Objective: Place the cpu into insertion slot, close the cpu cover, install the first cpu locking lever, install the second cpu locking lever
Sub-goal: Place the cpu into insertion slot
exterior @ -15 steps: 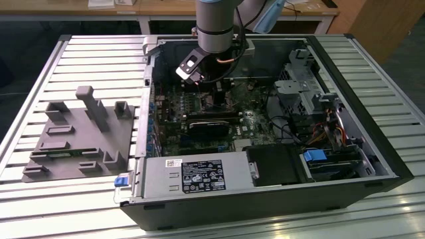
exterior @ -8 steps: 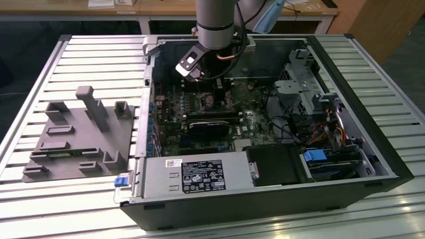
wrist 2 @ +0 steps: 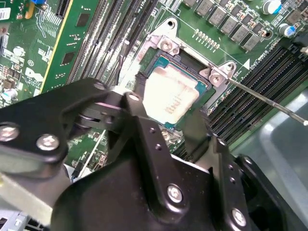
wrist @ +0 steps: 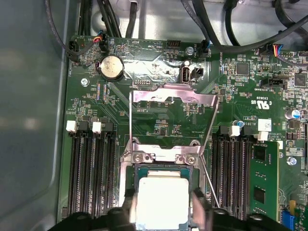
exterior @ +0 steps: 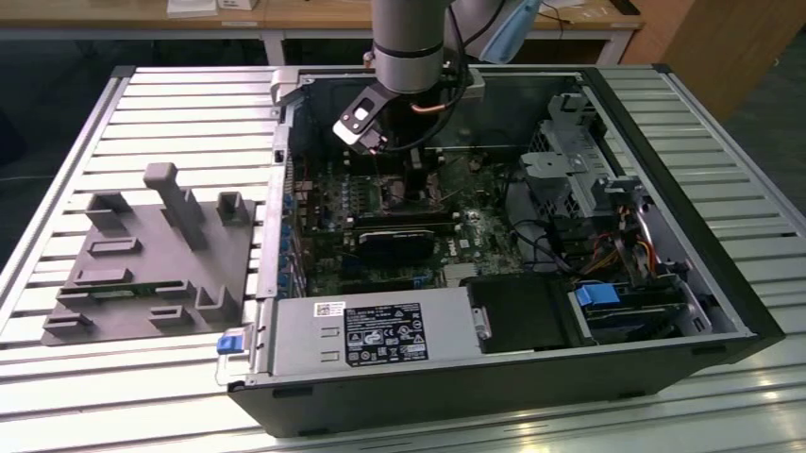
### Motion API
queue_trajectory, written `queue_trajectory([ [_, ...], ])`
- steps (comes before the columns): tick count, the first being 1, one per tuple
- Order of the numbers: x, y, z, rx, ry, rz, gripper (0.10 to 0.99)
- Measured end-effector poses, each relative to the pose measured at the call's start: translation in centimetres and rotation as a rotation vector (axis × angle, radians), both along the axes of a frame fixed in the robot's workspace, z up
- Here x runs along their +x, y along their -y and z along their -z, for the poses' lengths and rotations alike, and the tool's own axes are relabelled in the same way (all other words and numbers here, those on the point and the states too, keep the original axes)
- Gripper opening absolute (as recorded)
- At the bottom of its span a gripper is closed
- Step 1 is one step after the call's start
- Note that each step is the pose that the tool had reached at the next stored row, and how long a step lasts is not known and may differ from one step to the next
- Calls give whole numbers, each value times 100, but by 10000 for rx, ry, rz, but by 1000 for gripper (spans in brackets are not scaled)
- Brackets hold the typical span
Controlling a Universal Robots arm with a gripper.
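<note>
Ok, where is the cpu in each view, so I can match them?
Exterior view: hidden beneath the gripper, over the green board.
Second wrist view: the cpu lies at the gripper, beside a silver bracket with two screws.
First wrist view: the cpu lies at the gripper, beside that bracket.
Shared landmark: the gripper; in both wrist views, the bracket too.

A robotics lab: an opened computer tower [exterior: 504, 392] lies mid-frame on a slatted metal table [exterior: 189, 104] under a robot arm [exterior: 406, 42], a grey fixture block [exterior: 139, 274] at left, wooden benches [exterior: 315, 14] along the top.
</note>
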State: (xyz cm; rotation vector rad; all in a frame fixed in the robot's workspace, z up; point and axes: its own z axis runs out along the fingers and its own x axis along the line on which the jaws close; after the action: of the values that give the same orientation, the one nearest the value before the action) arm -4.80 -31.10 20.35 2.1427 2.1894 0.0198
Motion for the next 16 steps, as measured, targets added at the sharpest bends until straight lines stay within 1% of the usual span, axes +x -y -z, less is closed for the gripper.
queue_trajectory([
  [2, 0, 0, 0, 0, 0, 0, 475],
  [3, 0, 0, 0, 0, 0, 0, 475],
  [5, 0, 0, -1, 0, 0, 0, 357],
  [6, 0, 0, -1, 0, 0, 0, 357],
  [8, 0, 0, -1, -1, 0, 0, 239],
  [9, 0, 0, -1, 0, 0, 0, 239],
  [11, 0, 0, -1, 0, 0, 0, 125],
  [12, 0, 0, -2, -1, -1, 0, 125],
  [13, 0, 0, -2, -1, 0, 0, 102],
  [15, 0, 0, -2, 0, 0, 0, 102],
  [16, 0, 2, -3, 22, -2, -2, 102],
])
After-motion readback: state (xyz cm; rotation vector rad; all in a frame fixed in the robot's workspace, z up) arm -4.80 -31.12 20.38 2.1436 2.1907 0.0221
